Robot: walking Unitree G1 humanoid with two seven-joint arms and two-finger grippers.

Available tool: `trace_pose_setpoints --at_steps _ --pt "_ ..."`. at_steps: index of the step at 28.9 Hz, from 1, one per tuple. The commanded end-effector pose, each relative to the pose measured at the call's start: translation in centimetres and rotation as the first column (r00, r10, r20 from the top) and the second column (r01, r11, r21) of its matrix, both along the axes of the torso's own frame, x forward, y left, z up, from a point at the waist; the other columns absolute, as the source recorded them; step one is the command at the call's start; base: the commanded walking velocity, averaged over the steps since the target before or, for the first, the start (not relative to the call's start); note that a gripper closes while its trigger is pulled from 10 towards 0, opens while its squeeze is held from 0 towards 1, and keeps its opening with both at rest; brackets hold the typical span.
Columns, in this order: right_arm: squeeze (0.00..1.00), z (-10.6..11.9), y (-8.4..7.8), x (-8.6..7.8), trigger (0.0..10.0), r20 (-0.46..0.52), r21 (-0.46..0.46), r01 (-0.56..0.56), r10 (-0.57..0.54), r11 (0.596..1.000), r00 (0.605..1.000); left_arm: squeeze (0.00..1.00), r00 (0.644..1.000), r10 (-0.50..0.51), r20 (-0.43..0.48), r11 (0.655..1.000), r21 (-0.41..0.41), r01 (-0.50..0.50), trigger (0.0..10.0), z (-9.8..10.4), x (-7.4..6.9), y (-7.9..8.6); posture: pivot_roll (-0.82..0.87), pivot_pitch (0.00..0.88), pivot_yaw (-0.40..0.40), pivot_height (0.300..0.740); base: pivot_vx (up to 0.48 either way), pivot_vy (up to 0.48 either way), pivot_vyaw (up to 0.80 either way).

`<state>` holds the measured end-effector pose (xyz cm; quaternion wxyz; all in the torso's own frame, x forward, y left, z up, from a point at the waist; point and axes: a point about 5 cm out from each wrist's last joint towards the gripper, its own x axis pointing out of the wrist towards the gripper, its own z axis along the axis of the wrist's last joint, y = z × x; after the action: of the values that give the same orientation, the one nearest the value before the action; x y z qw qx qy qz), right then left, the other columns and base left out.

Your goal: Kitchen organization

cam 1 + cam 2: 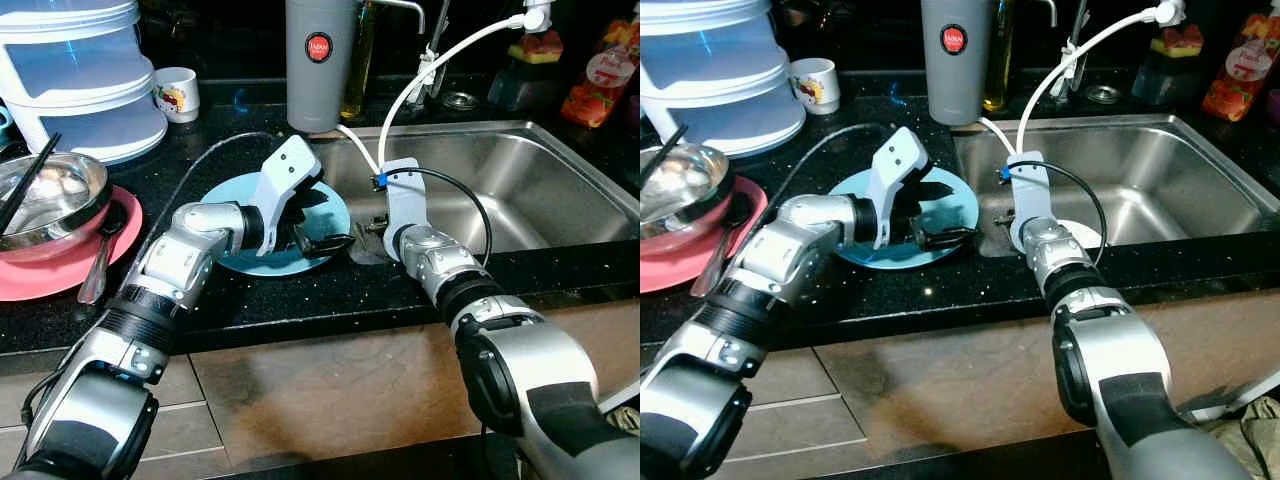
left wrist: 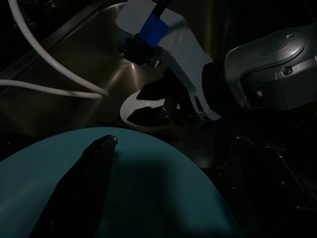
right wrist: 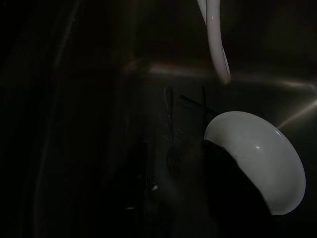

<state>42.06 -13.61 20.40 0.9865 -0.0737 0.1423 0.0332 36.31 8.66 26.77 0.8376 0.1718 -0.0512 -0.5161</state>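
Observation:
A light blue plate [image 1: 262, 235] lies on the black counter just left of the steel sink [image 1: 520, 180]. My left gripper [image 1: 322, 222] hovers low over the plate's right side, fingers apart; one finger [image 2: 94, 168] rests above the blue surface. My right gripper [image 3: 181, 198] reaches down into the sink's front left corner, open, nothing between its fingers. A white bowl [image 3: 262, 158] sits on the sink floor right beside one finger, and a fork [image 3: 171, 148] lies flat on the sink floor beyond the fingers.
A steel bowl with chopsticks [image 1: 50, 195] sits on a pink plate [image 1: 40, 270] at the left, a spoon [image 1: 100, 265] beside it. Stacked clear containers [image 1: 80, 70], a mug [image 1: 178, 93] and a grey tumbler [image 1: 318, 60] line the back. A white hose [image 1: 440, 60] arcs over the sink.

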Motion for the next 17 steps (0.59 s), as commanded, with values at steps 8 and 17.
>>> trace_pose_setpoints --at_steps 8,17 --pt "0.0 1.8 1.1 0.4 10.0 0.041 0.121 -0.034 0.03 0.992 0.999 0.0 0.964 0.217 0.152 0.973 -0.107 -0.202 10.0 2.4 0.1 3.1 0.11 0.095 -0.026 0.74 0.0 0.0 0.0" --pt "1.0 2.3 1.9 0.3 10.0 0.009 0.478 -0.042 0.043 0.877 0.999 0.0 0.941 0.266 0.21 0.964 -0.038 -0.264 10.0 1.8 -3.8 7.2 0.13 0.108 -0.04 0.74 0.0 0.0 0.0"
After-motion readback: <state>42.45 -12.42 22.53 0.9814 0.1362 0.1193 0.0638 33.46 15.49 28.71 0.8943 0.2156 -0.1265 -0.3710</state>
